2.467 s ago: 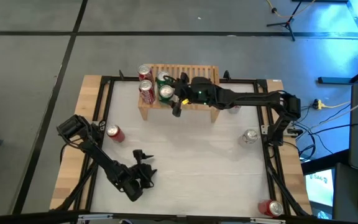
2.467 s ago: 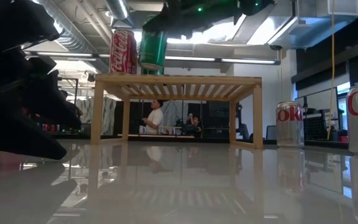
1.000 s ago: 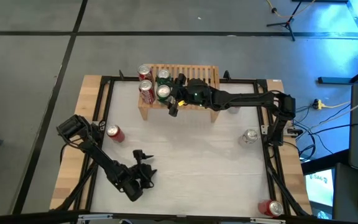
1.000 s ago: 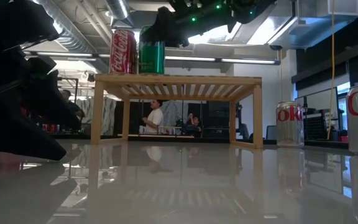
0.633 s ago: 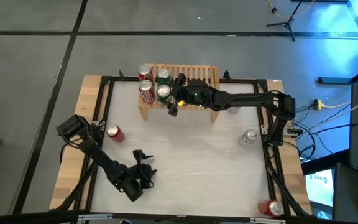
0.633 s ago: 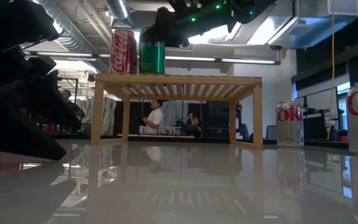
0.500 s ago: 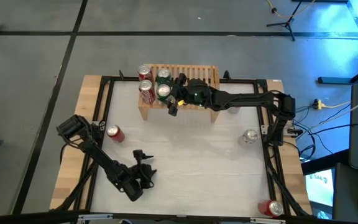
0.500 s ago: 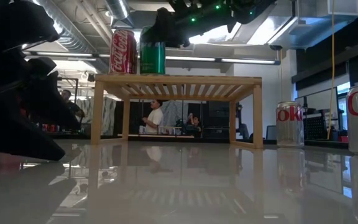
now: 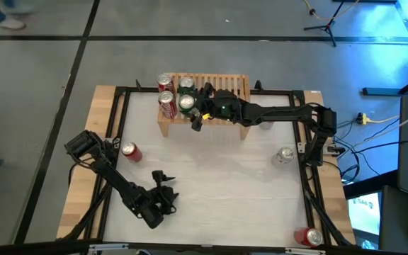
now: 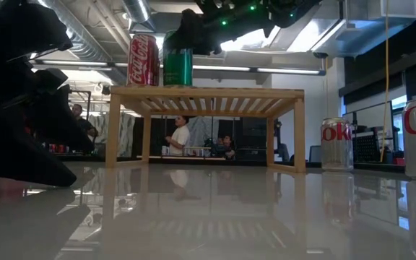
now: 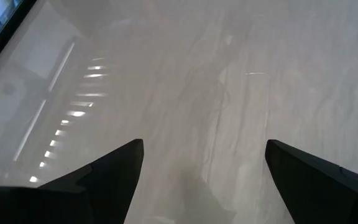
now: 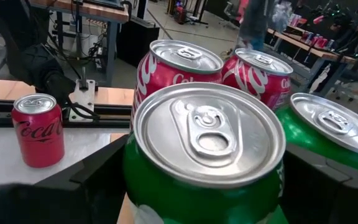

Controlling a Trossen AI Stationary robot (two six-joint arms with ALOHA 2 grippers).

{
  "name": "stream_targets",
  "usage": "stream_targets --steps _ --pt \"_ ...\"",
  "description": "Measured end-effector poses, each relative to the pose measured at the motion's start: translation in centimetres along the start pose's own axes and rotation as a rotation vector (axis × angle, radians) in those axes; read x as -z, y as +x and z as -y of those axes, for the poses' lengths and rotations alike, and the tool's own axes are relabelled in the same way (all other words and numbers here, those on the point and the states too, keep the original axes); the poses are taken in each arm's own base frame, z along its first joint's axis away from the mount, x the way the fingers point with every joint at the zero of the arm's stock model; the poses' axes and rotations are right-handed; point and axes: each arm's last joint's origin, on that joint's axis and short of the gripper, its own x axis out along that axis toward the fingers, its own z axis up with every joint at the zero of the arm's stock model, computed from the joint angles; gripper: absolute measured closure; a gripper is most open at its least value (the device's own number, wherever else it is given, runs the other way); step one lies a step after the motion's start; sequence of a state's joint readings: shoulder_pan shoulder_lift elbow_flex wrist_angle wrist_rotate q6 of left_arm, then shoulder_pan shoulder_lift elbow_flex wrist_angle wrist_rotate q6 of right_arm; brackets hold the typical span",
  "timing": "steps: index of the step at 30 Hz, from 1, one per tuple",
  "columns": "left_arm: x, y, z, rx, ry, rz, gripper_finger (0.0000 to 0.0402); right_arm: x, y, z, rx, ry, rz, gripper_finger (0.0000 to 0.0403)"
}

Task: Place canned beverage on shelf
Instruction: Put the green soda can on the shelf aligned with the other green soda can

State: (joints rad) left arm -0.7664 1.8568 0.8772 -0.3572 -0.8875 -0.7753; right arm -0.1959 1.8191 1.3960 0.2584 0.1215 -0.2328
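High view: the right gripper (image 9: 192, 106) reaches over the shelf (image 9: 225, 86) near its left end, around the green can (image 9: 187, 105). Two red cans (image 9: 166, 98) stand at the shelf's left edge; a second green can (image 9: 185, 86) is behind the one between the fingers. The left gripper (image 9: 163, 202) waits low over the table (image 9: 218, 170), well apart. A red can (image 9: 130, 151) stands on the table near the left arm, a silver can (image 9: 284, 156) stands at the right, and another red can (image 9: 307, 237) is at the near right corner.

Low view: the green can (image 10: 177, 67) appears to rest on the slats beside a red can (image 10: 144, 60), the right gripper (image 10: 193, 32) dark above it. Two silver cans (image 10: 336, 144) stand on the table at the right.

Left wrist view: fingers (image 11: 104, 177) spread wide, nothing between them, bare table (image 11: 197, 81) below.

Right wrist view: fingers (image 12: 89, 180) flank the green can (image 12: 207, 162), open around it. The red cans (image 12: 179, 68) and other green can (image 12: 334, 134) stand just beside it.

Risk: neighbours are crowded close, so spreading or withdrawing the fingers carelessly could knock one off the left edge; lifting away at a tilt could tip the green can on the slats.
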Motion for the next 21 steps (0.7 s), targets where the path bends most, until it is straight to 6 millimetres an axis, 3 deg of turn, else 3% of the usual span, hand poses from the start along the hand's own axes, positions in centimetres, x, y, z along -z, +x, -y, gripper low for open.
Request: stream_targets --steps 16,21 --pt "-0.01 0.01 -0.01 0.000 0.000 -0.001 0.0065 0.06 0.00 -0.05 -0.022 0.003 -0.002 0.0072" --pt "-0.01 0.01 -0.01 0.000 0.001 -0.001 0.0065 0.00 -0.01 -0.03 -0.020 0.004 0.003 0.0049"
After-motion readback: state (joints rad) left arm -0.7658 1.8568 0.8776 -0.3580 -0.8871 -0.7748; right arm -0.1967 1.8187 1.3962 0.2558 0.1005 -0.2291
